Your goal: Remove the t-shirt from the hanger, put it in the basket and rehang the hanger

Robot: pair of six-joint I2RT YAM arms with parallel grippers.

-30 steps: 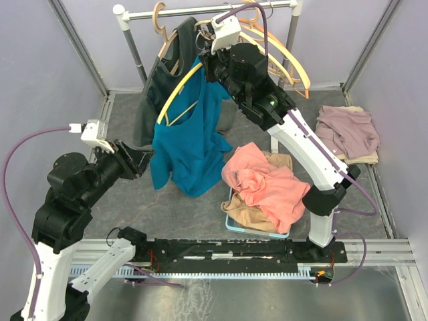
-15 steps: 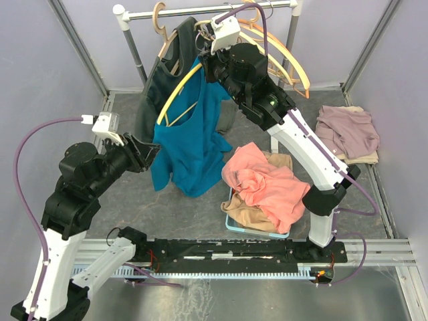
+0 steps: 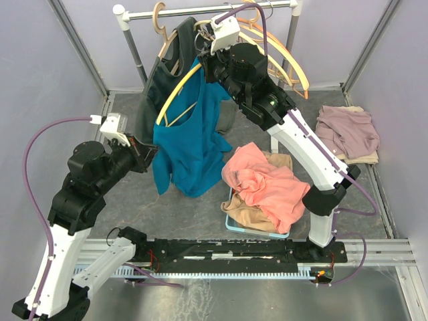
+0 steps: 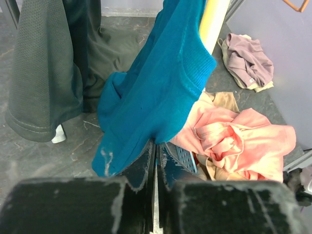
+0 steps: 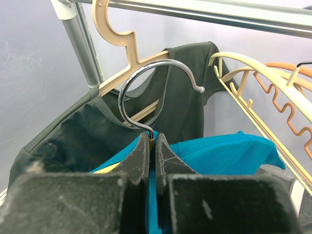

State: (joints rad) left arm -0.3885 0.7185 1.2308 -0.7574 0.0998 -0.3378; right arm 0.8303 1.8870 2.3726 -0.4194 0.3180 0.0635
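Observation:
The teal t-shirt [image 3: 190,137] hangs off a yellow hanger [image 3: 175,93] with a metal hook [image 5: 146,78], held clear of the rail. My right gripper [image 3: 204,63] is shut on the hanger at the base of the hook [image 5: 152,139], with teal cloth [image 5: 229,146] draped just below its fingers. My left gripper [image 3: 148,155] is at the shirt's lower left edge. In the left wrist view its jaws [image 4: 157,146] are shut on the teal hem [image 4: 156,92], and the yellow hanger arm [image 4: 214,17] shows above.
A dark grey shirt [image 3: 157,87] hangs on a beige hanger from the rail [image 3: 200,10], beside cream and orange empty hangers [image 3: 287,60]. A blue basket [image 3: 234,224] holds coral clothes [image 3: 264,184]. A mauve pile [image 3: 348,134] lies at the right.
My left arm has moved up and right to the shirt's lower edge, and its jaws have closed on the hem. The right arm and the hanger have not moved.

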